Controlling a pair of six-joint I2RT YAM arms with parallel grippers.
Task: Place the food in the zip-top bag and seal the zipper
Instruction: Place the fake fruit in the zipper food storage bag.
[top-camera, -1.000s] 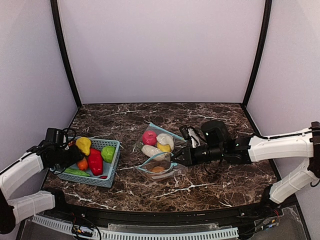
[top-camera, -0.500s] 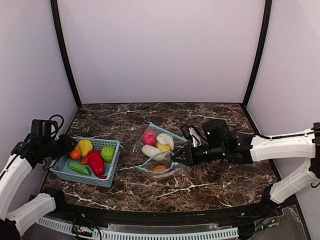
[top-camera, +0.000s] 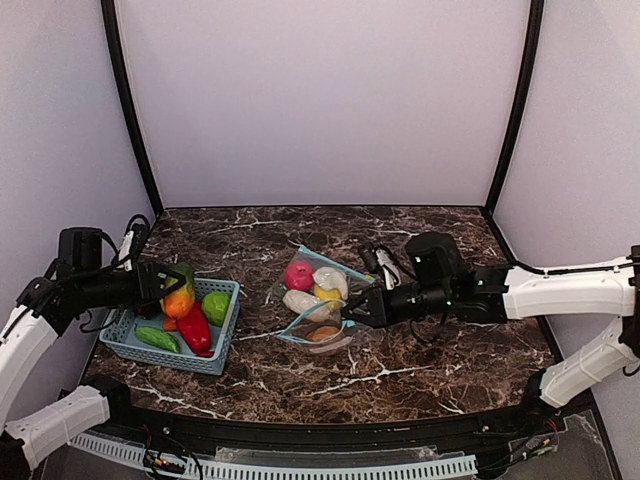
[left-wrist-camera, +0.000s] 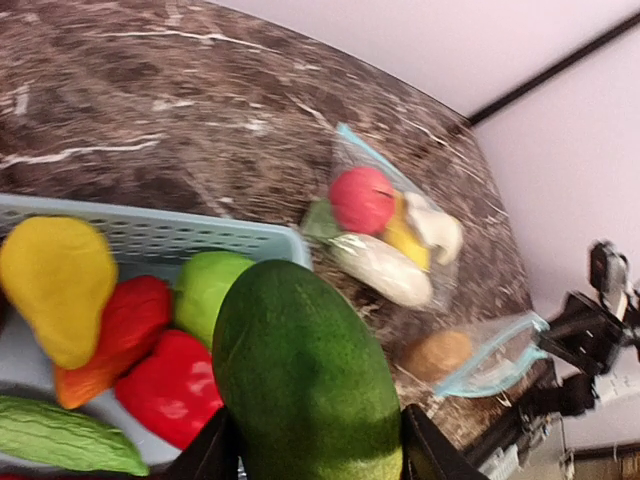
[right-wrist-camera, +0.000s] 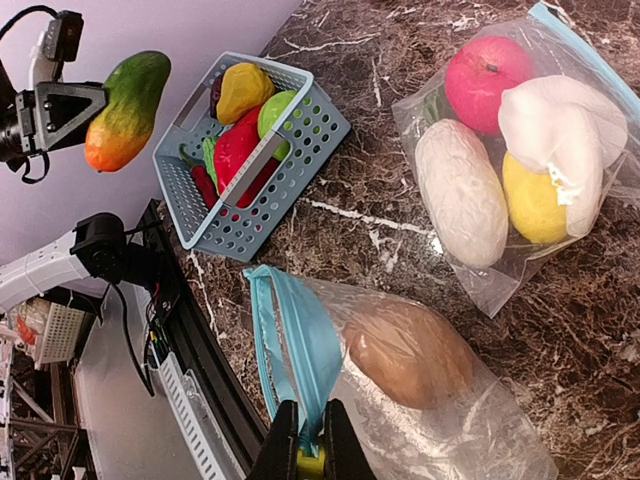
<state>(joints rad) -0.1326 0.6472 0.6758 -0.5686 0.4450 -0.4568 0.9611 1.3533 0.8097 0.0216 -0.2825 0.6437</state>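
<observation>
1. The left jaws held a green and orange toy fruit (top-camera: 180, 292) tight, up in the air by the teal basket (top-camera: 225, 335).
2. More toy food (top-camera: 192, 325) lay in that basket.
3. The right jaws were shut on the blue zipper edge (right-wrist-camera: 295, 345) of the zip-top bag (right-wrist-camera: 480, 420) on the bench (top-camera: 420, 365).
4. A brown toy food (right-wrist-camera: 405, 350) sat inside that bag.

Green-orange mango (top-camera: 178, 292) held aloft; zip bag (right-wrist-camera: 470, 420) lies open w/ 1 brown food (right-wrist-camera: 405, 350) inside
</observation>
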